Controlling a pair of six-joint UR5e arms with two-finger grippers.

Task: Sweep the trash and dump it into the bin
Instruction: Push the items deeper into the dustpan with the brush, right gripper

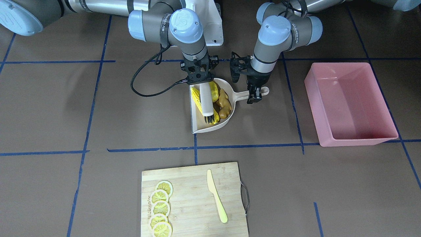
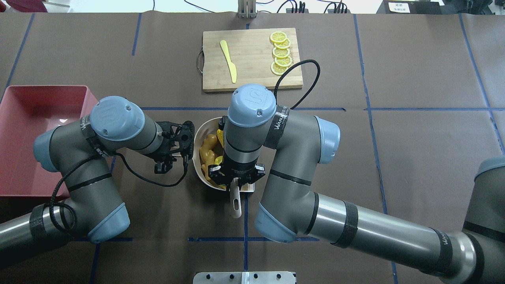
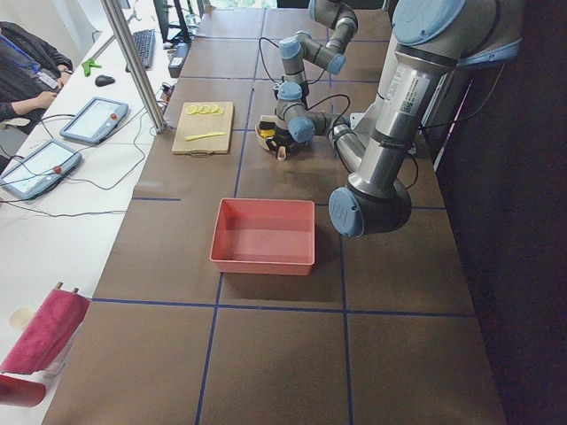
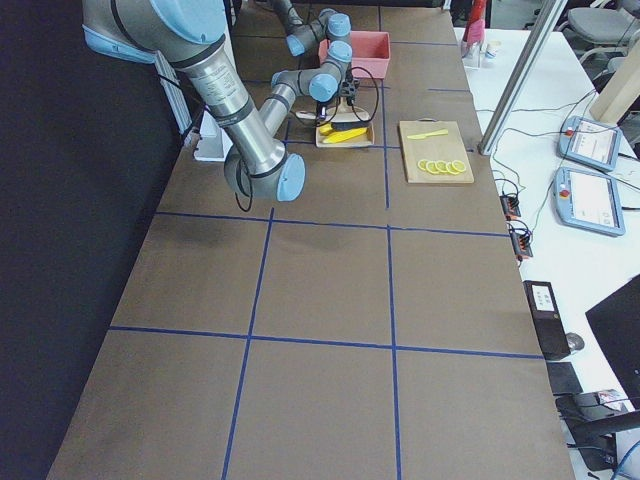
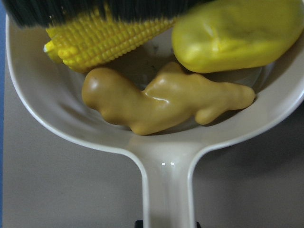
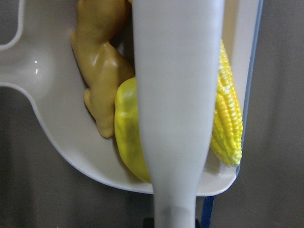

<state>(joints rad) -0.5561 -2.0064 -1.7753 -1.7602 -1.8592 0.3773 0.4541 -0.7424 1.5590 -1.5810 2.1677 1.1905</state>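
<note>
The corn cob [image 1: 197, 97], the potato [image 1: 214, 90] and the ginger root [image 1: 224, 103] lie inside a beige handled dustpan [image 1: 210, 129] on the table. My left gripper [image 1: 257, 95] is shut on the dustpan's handle; the left wrist view shows the pan [image 5: 166, 166] with the ginger [image 5: 161, 99], the corn [image 5: 104, 40] and the potato [image 5: 237, 35]. My right gripper [image 1: 201, 82] is shut on a white brush [image 1: 206, 98] whose dark bristles rest in the pan over the corn. The pink bin [image 1: 348, 102] stands empty on my left side, apart from the pan.
A wooden cutting board [image 1: 194, 197] with several lemon slices [image 1: 160, 207] and a pale yellow knife [image 1: 215, 196] lies on the far side of the table. A black cable [image 1: 141, 85] loops beside my right wrist. Blue tape lines cross the brown tabletop.
</note>
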